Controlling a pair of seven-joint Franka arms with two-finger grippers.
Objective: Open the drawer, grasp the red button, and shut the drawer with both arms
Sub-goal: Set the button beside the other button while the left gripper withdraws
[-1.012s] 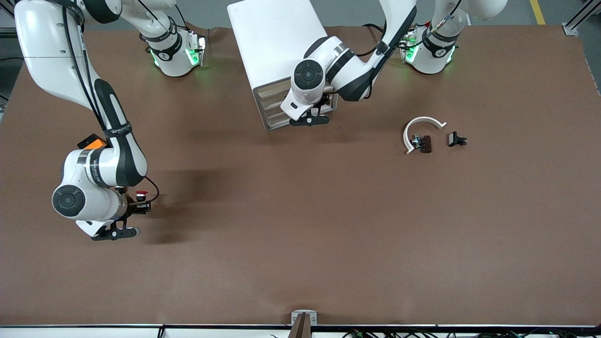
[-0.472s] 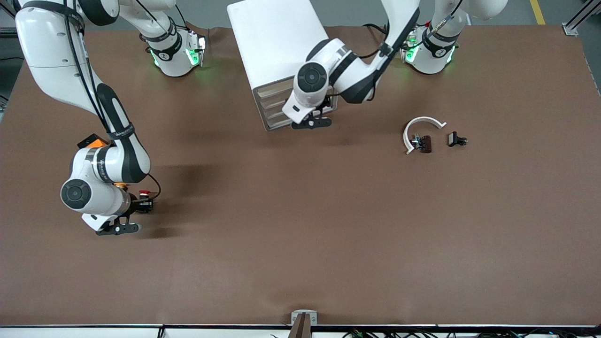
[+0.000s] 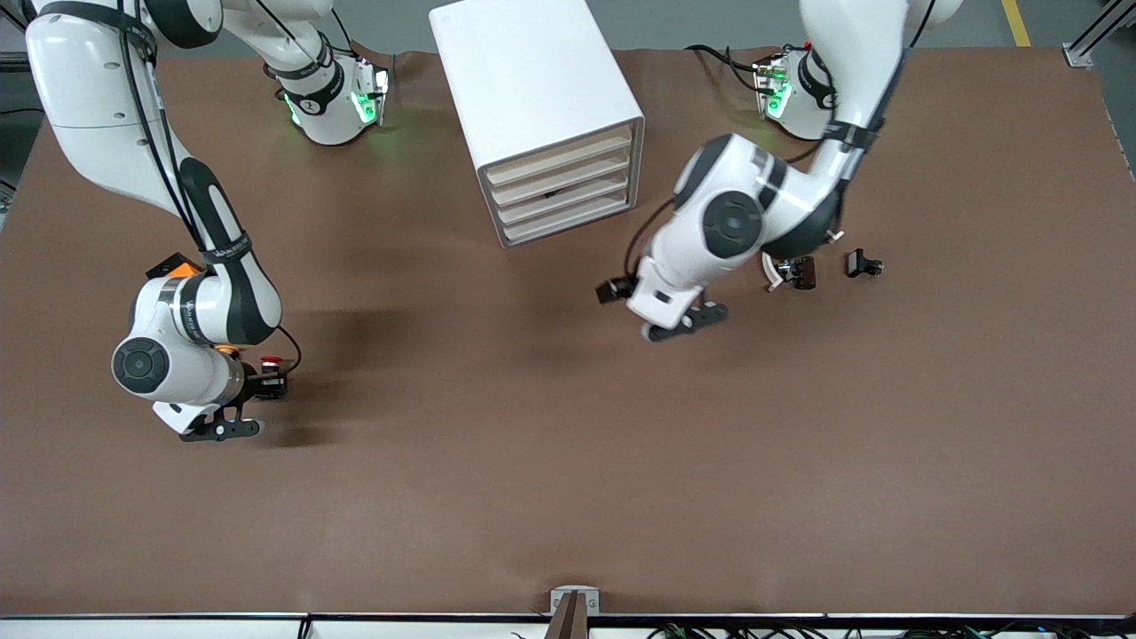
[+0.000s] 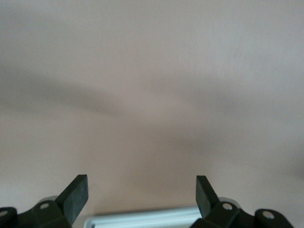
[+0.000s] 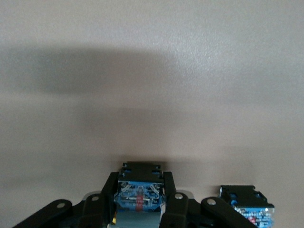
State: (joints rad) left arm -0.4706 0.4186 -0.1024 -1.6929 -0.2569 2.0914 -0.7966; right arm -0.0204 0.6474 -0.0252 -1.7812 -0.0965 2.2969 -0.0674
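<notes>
Right gripper [image 3: 266, 383] clenched on the button [image 3: 269, 362] (red cap, black-blue body), low over bare table [image 3: 532, 497] at the right arm's end, wide open brown surface all round toward the front camera; a 2nd blue-bodied button [image 5: 247, 203] sits just beside its fingers. Left gripper [image 3: 612, 291] released, fingers [image 4: 76, 194] spread wide with nothing between, over bare table nearer the camera than the white drawer cabinet [image 3: 532, 98], whose 4 drawer fronts all sit flush. A white curved piece [image 3: 772, 273] and 2 small dark parts [image 3: 863, 264] lie near the left arm's elbow.

Even overhead light casts soft arm shadows on the table [image 3: 568, 461]; the left wrist view is blurred.
</notes>
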